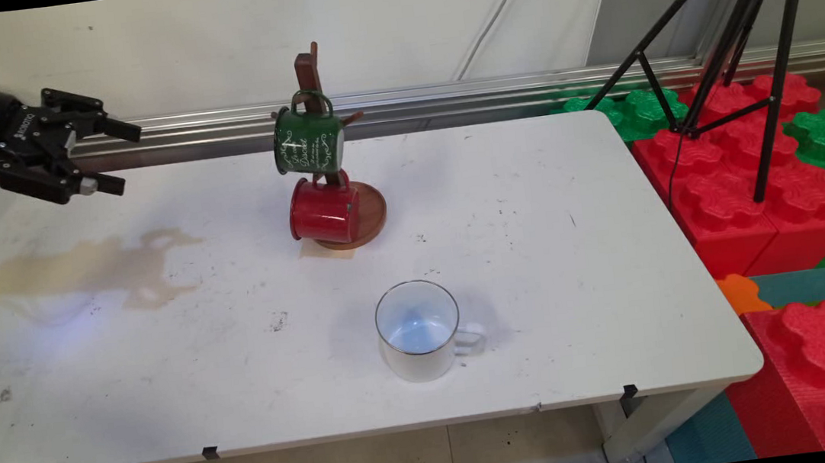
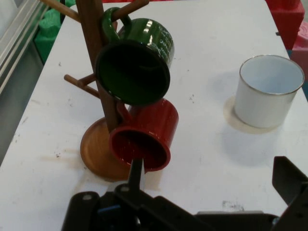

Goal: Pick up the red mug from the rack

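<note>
While I hover over the table's (image 1: 167, 380) far left, my gripper (image 1: 119, 156) gapes wide, holding nothing — green mug (image 1: 309, 142) and red mug (image 1: 324, 210) hang on the wooden rack (image 1: 369, 217); white mug (image 1: 419, 330) stands upright nearer the front.

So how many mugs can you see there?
3. The green mug hangs high on the wooden mug tree, the red mug hangs below it, the white mug stands on the table.
</note>
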`<state>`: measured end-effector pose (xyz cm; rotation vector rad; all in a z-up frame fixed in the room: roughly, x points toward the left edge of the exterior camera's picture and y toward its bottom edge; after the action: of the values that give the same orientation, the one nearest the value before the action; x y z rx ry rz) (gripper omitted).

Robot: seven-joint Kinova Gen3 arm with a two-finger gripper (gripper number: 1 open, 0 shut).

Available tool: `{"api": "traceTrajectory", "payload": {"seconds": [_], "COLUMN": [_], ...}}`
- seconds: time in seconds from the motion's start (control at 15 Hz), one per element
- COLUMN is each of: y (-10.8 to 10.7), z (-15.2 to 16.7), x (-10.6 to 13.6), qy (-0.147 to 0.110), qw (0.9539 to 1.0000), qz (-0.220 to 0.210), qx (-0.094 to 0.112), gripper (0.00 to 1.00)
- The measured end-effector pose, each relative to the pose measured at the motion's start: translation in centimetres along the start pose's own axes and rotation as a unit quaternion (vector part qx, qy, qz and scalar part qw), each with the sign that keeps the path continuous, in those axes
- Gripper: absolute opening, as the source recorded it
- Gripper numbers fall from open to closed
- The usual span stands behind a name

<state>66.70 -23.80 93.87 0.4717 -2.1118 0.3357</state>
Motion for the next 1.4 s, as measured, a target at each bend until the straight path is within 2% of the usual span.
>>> {"api": "traceTrajectory", "payload": {"seconds": [0.67,1.4], "y": [-0.5,-0.3], "z": [-0.4,3.0], "x": [-0.2,-2.2], "qy": [-0.003,-0.019], "qw": [1.0,0.9996], "qz": [0.0,-0.022], "qx": [0.008,0.002], "gripper": [1.0,1.0]}}
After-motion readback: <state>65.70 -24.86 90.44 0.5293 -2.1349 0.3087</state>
